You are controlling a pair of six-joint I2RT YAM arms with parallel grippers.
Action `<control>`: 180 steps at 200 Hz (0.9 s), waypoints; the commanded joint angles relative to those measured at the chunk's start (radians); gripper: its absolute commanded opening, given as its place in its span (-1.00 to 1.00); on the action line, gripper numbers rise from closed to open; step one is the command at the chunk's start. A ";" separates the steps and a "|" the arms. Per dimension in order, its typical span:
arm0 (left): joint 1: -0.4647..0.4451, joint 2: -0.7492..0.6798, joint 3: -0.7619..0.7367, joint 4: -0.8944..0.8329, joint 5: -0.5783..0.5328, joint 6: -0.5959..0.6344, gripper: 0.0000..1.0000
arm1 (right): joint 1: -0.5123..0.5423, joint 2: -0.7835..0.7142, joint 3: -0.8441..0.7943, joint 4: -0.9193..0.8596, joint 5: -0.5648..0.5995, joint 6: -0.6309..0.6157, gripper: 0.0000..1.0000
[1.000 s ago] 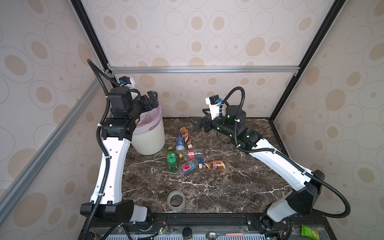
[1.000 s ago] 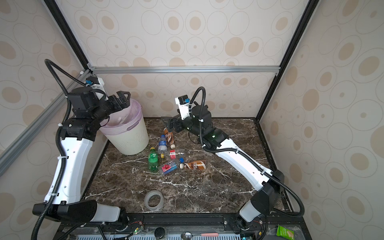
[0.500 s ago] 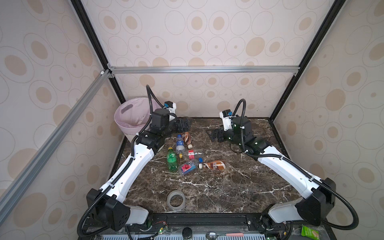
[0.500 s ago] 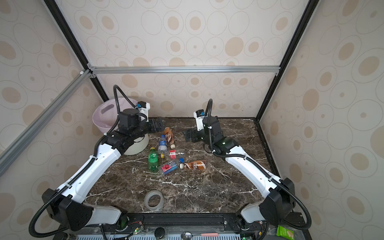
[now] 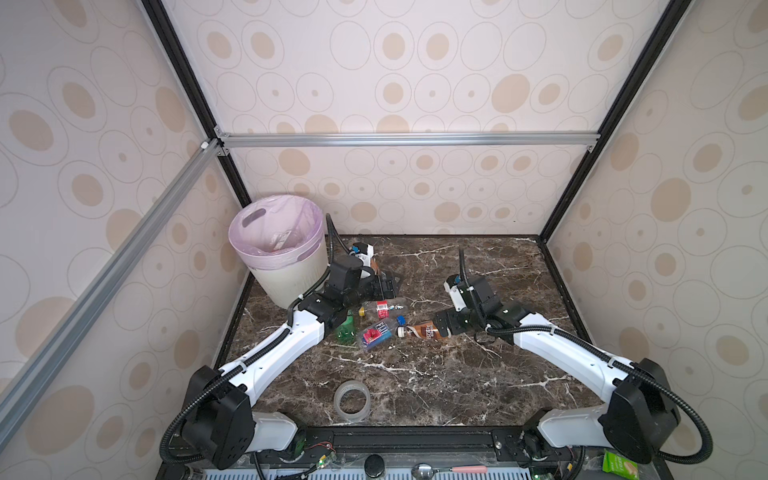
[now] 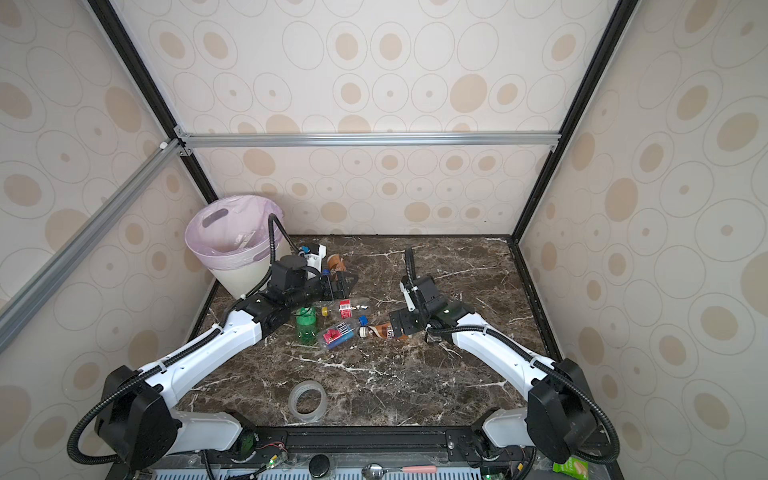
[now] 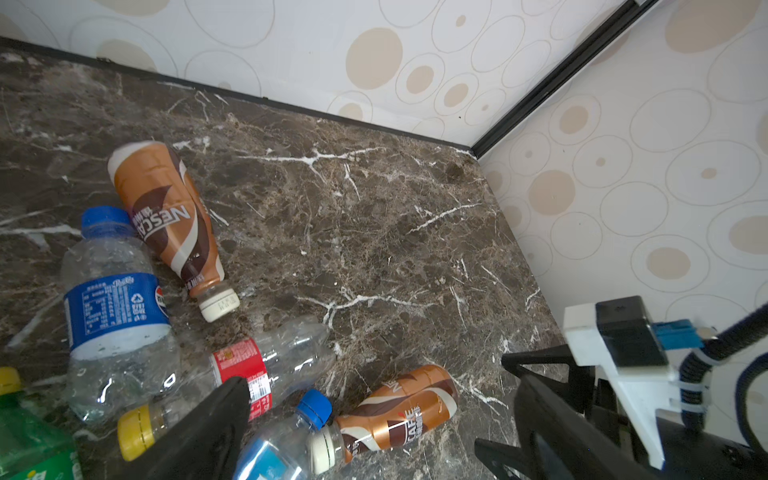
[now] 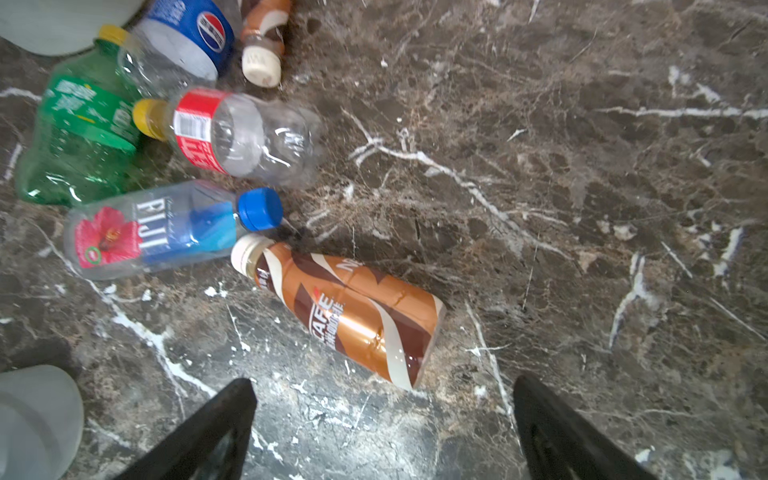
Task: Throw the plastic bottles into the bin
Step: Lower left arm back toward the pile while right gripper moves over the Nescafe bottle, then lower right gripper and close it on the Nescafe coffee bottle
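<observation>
Several plastic bottles lie clustered on the dark marble table. A brown-wrapped bottle (image 5: 424, 331) (image 8: 353, 316) lies just ahead of my open right gripper (image 5: 442, 328) (image 8: 382, 382), outside its jaws. Beside it lie a Fiji bottle (image 8: 158, 228), a red-labelled bottle (image 8: 232, 133) and a green bottle (image 8: 79, 137). My open left gripper (image 5: 388, 286) (image 7: 380, 380) hovers low over the back of the cluster, holding nothing. The left wrist view shows a blue-labelled bottle (image 7: 112, 307) and a second brown bottle (image 7: 166, 212). The cream bin (image 5: 286, 274) with its pink liner stands at the back left.
A clear tape ring (image 5: 352, 401) lies near the table's front edge. Patterned walls with black posts enclose the table on three sides. The left arm's white link (image 5: 291, 340) stretches past the green bottle.
The left arm swung down from over the bin to the bottles at the back. The right arm dropped and pulled in toward the near brown bottle. Both grippers stayed open.
</observation>
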 commanded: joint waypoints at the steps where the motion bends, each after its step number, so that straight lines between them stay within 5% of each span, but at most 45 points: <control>1: -0.007 -0.030 -0.041 0.089 0.024 -0.048 0.98 | 0.025 0.032 -0.024 -0.019 0.010 -0.036 0.99; 41: -0.007 -0.014 -0.062 0.106 0.049 -0.053 0.98 | 0.069 0.142 0.006 -0.029 0.108 -0.078 0.99; 180: -0.007 0.032 -0.046 0.098 0.059 -0.038 0.98 | 0.080 0.283 0.065 0.006 0.164 -0.106 0.99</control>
